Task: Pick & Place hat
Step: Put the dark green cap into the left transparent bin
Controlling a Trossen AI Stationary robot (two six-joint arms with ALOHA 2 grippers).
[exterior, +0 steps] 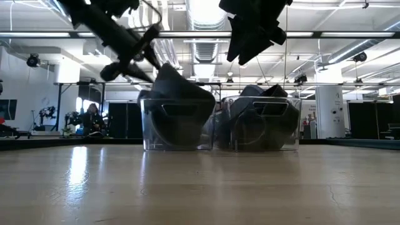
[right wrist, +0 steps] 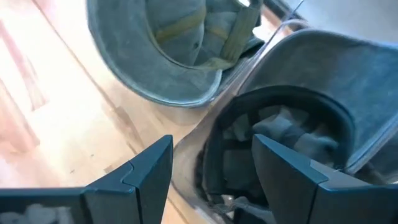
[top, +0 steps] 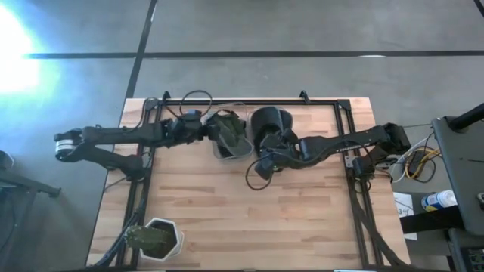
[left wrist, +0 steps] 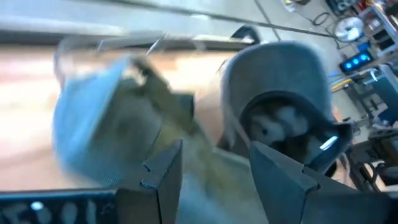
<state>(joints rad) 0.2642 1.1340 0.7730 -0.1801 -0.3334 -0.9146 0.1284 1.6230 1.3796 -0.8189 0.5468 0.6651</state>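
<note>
Two clear bins stand side by side at the table's far middle. The left bin holds an olive-green hat [top: 233,134] [left wrist: 118,130] [right wrist: 174,50]; its brim rises above the bin's rim [exterior: 178,87]. The right bin holds a dark grey hat [top: 271,122] [left wrist: 280,93] [right wrist: 292,124]. My left gripper [top: 206,128] [left wrist: 214,168] is open at the left side of the olive hat, above its bin. My right gripper [top: 261,162] [right wrist: 211,168] is open and hangs over the near edge of the dark hat's bin, touching nothing. My left gripper stands open with olive cloth [left wrist: 205,165] showing in the gap between its fingers. Blur hides whether either finger touches the cloth.
A white pot [top: 172,227] with something green inside sits at the table's near left corner. Black frame rails [top: 349,128] run along the table's left, right and far edges, with cables near the far edge. Bare wood [top: 249,219] fills the near middle.
</note>
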